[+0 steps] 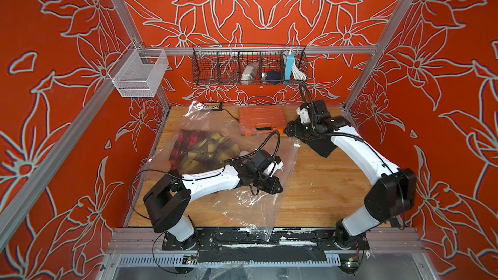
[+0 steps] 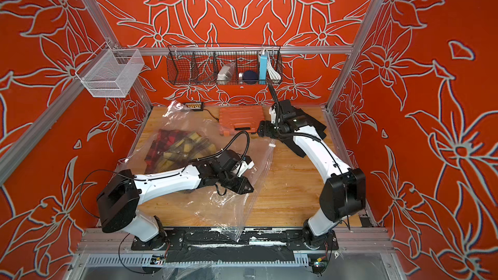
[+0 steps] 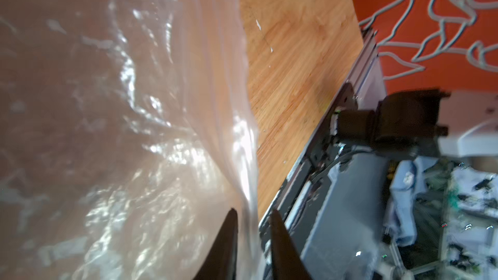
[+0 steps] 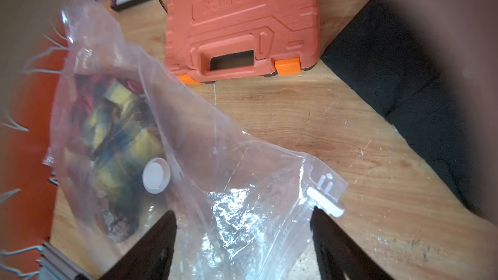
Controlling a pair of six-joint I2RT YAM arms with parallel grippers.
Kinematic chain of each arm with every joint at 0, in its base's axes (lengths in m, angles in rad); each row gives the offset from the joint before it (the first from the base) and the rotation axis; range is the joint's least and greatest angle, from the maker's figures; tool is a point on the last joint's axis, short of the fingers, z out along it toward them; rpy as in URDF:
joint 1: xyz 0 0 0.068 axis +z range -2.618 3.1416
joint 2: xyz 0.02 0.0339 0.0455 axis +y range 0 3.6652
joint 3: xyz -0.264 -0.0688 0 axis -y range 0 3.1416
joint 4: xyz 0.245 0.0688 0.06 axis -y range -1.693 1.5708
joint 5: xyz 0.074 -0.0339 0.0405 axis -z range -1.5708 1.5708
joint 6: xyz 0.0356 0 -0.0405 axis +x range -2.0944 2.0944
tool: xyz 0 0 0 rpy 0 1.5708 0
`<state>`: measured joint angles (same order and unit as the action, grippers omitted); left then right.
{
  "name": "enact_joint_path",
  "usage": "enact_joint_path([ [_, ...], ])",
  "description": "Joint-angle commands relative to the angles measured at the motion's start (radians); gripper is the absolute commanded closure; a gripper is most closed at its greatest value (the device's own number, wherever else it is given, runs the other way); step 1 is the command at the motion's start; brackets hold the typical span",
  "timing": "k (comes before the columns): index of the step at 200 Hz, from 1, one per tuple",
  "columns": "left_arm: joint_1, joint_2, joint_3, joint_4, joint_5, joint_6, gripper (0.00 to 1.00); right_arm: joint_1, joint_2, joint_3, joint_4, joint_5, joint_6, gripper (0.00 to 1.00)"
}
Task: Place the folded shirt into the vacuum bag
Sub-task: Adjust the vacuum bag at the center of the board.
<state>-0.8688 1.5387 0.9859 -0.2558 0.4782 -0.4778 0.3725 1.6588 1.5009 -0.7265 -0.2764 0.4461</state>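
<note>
**Vacuum bag** (image 1: 242, 206): clear, crinkled plastic. Spread over the left-centre of the wooden table (image 1: 323, 197) in both top views, with the nearest corner draped over the front rail at lower centre of frame.

**Left gripper** (image 1: 279, 188): just below frame centre, over the bag's right-hand part. In the left wrist view, jaws parted by a narrow gap, with the bag's edge film running into that gap and not clamped.

**Folded shirt** (image 1: 204, 149): red, yellow and dark plaid. Inside the bag, left of centre.

**Valve cap** (image 1: 244, 154): round, white. On the bag's upper face, just beside the shirt's right edge.

**Slider** (image 1: 296, 145): small, white. At the corner of the zip-seal edge, right of centre.

**Right gripper** (image 1: 287, 130): slightly above centre, near that corner. Jaws spread wide, holding nothing. In the right wrist view, over the bag, slider just beside one fingertip.

**Black cloth** (image 1: 320, 146): flat on the table under the right arm.

**Orange tool case** (image 1: 261, 119): closed, at the table's far edge, upper centre.

**Black device** (image 1: 213, 106): small, cabled, left of the case.

**Black wire basket** (image 1: 249, 65): hung on the back rail, holding small items.

**White mesh basket** (image 1: 140, 72): hung on the frame, upper left.
</note>
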Motion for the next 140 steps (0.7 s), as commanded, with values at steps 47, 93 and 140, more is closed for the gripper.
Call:
enact_joint_path([
  [47,0.210,-0.268,-0.115,-0.147,-0.222,-0.107,0.55,0.006,0.298,0.254,-0.243,0.136,-0.193,0.15],
  [93,0.273,-0.201,-0.181,-0.240,-0.393,-0.254,0.57,-0.004,0.466,0.474,-0.345,0.127,-0.232,0.12],
  [140,0.340,-0.193,-0.255,-0.215,-0.425,-0.308,0.56,-0.007,0.506,0.416,-0.296,-0.072,-0.231,0.19],
])
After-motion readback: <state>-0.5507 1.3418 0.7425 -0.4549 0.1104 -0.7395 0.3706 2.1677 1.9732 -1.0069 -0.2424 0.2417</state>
